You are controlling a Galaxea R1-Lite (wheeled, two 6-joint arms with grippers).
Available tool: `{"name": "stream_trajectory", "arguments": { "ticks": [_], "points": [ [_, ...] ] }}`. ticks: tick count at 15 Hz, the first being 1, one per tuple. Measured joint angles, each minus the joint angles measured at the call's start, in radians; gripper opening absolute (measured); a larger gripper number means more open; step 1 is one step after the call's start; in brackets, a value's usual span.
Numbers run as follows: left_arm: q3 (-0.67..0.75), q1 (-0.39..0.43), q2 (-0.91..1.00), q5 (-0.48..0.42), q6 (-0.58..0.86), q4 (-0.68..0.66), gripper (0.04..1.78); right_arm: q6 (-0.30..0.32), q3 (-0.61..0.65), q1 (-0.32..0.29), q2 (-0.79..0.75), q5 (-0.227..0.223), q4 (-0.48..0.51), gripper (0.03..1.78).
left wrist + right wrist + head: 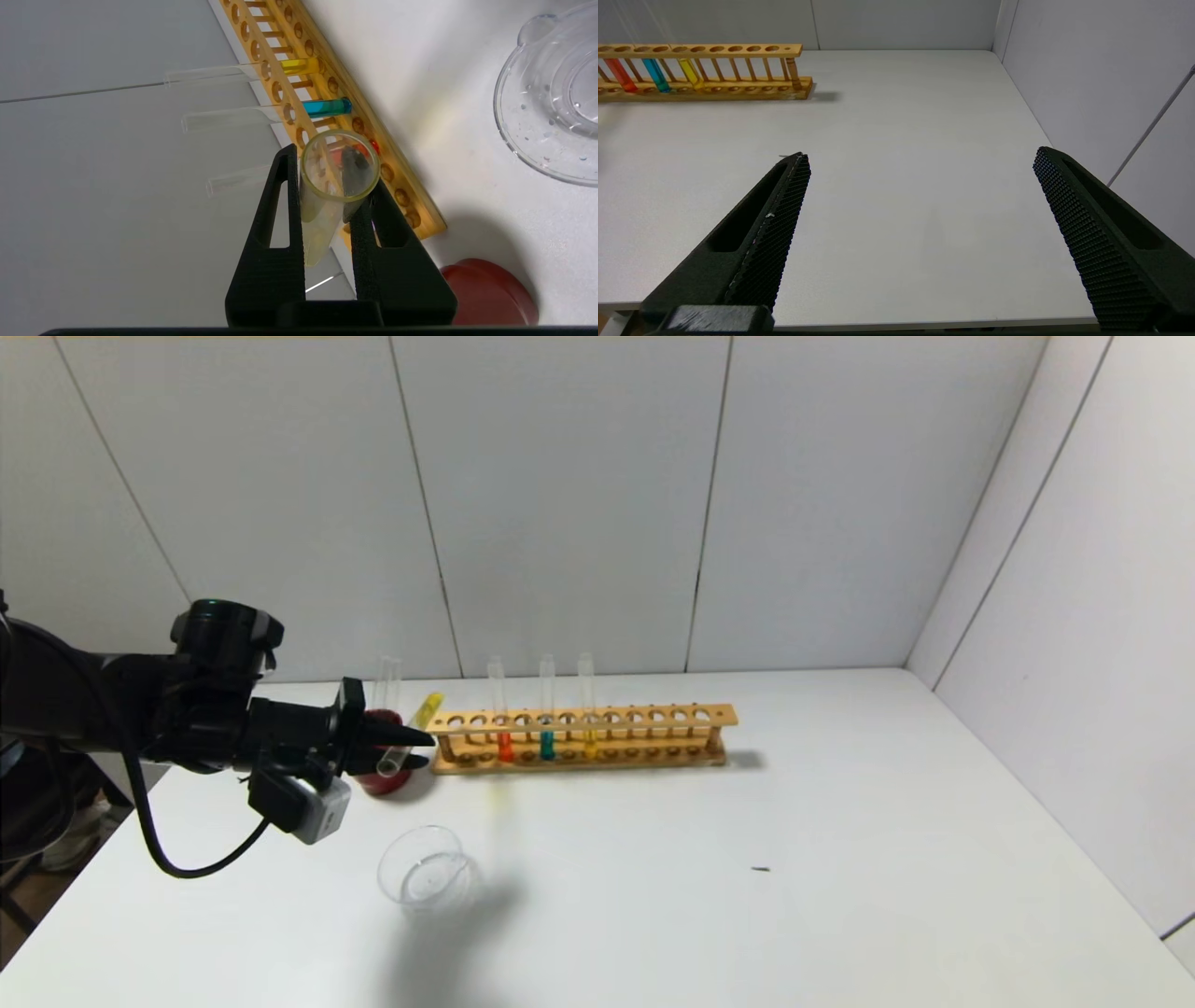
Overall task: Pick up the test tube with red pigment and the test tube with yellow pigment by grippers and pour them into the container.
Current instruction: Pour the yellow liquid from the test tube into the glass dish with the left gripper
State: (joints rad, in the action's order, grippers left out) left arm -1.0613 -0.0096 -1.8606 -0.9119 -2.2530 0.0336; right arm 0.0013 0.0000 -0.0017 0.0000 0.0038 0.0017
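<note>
My left gripper [411, 749] is shut on a test tube with yellow pigment [411, 733]. The tube is tilted, with its yellow bottom end raised and its open mouth lower, in front of the dark red cup [383, 782]. In the left wrist view the pads [287, 196] clamp this tube [320, 219], whose mouth faces the camera. The clear glass container [428, 875] sits on the table nearer to me, apart from the tube. The test tube with red pigment [504, 745] stands in the wooden rack [653, 719]. My right gripper [920, 158] is open and empty over the table's right part.
The rack also holds a teal tube [547, 745] and a second yellow tube [589, 742]. An empty clear tube [387, 679] stands in the red cup. White walls close the back and right. A small dark speck [761, 869] lies on the table.
</note>
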Motion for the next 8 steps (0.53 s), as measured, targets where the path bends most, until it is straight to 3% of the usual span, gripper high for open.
{"name": "stream_trajectory", "arguments": {
  "ticks": [8],
  "points": [
    [0.013, 0.018, -0.003, 0.008, -0.028, -0.003, 0.32, 0.0, 0.0, 0.0, 0.0, 0.0, 0.0, 1.75]
  ]
}}
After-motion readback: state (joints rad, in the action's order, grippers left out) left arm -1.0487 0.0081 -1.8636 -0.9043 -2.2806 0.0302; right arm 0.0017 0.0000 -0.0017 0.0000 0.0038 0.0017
